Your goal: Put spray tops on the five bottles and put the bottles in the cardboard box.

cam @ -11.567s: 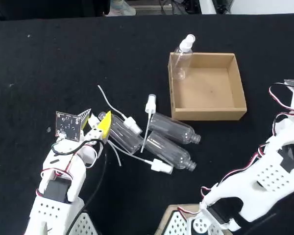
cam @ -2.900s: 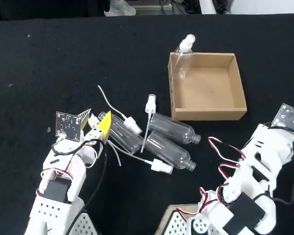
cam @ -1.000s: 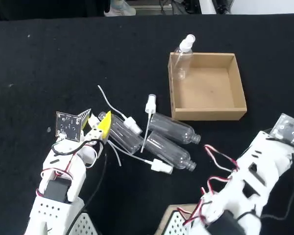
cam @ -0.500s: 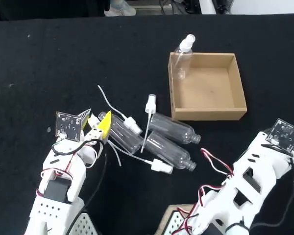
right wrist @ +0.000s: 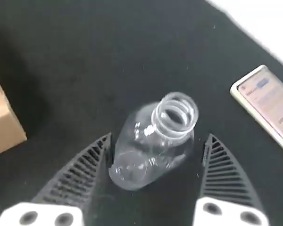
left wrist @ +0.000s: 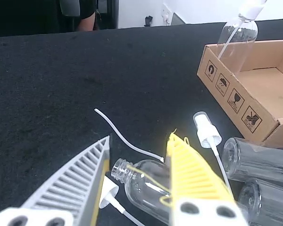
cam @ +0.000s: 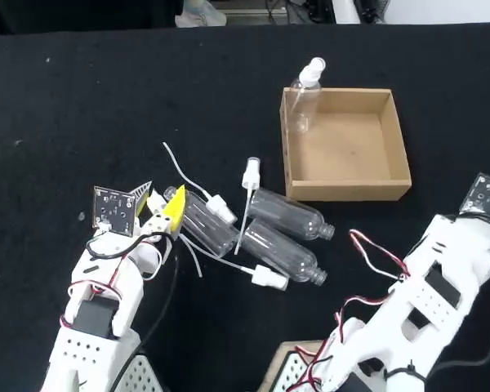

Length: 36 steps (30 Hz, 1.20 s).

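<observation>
High view: brown cardboard box [cam: 347, 191] right of centre, one capped clear plastic bottle [cam: 304, 102] upright in its far-left corner. Three uncapped clear bottles [cam: 282, 251] lie mid-table among loose white spray tops [cam: 269, 278].

Left wrist view: left gripper [left wrist: 139, 137] jaws apart, straddling leftmost lying bottle [left wrist: 146, 181] at neck.

Right wrist view: right gripper [right wrist: 158, 137] spread wide around fifth uncapped bottle [right wrist: 137, 160], not touching. Likely step: grasping it. Next move needs squarely closing on body.

The left gripper [left wrist: 139, 138] hangs low over the black table [left wrist: 47, 84], its grey and yellow fingers [left wrist: 193, 179] spread apart with the open neck of a lying clear bottle [left wrist: 144, 186] between them. A white spray top [left wrist: 206, 131] lies just beside the yellow finger, near two more clear bottles [left wrist: 259, 162]. Farther off sits the cardboard box [left wrist: 236, 99], a capped bottle [left wrist: 238, 33] upright at its corner.
</observation>
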### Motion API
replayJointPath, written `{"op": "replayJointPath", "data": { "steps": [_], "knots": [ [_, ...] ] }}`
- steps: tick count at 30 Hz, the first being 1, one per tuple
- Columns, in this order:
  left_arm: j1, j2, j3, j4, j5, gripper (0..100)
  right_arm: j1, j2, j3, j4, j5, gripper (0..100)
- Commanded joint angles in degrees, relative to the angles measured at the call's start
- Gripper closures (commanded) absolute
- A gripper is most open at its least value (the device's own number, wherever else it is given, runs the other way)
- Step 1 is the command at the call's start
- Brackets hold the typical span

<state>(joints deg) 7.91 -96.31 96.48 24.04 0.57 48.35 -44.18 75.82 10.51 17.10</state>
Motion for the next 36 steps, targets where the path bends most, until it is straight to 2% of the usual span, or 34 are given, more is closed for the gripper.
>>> {"op": "replayJointPath", "data": {
  "steps": [1, 7, 19, 27, 36],
  "knots": [
    [0.57, -0.62, 1.27, 0.09, -0.35, 81, -0.70, -1.98, -1.45, -3.78, 0.09, 73.9],
    [0.57, -0.62, 1.27, 0.09, -0.35, 81, -0.79, -1.80, 5.41, -15.30, 0.44, 73.9],
    [0.57, -0.62, 1.27, 0.09, -0.35, 81, -0.88, -1.80, 4.26, -15.47, 0.09, 73.9],
    [0.57, -0.62, 1.27, 0.09, -0.35, 81, -0.88, -1.71, -2.07, -5.98, 0.09, 73.9],
    [0.57, -0.62, 1.27, 0.09, -0.35, 81, -0.88, -1.71, -4.09, -2.99, 0.09, 74.0]
  ]
}}
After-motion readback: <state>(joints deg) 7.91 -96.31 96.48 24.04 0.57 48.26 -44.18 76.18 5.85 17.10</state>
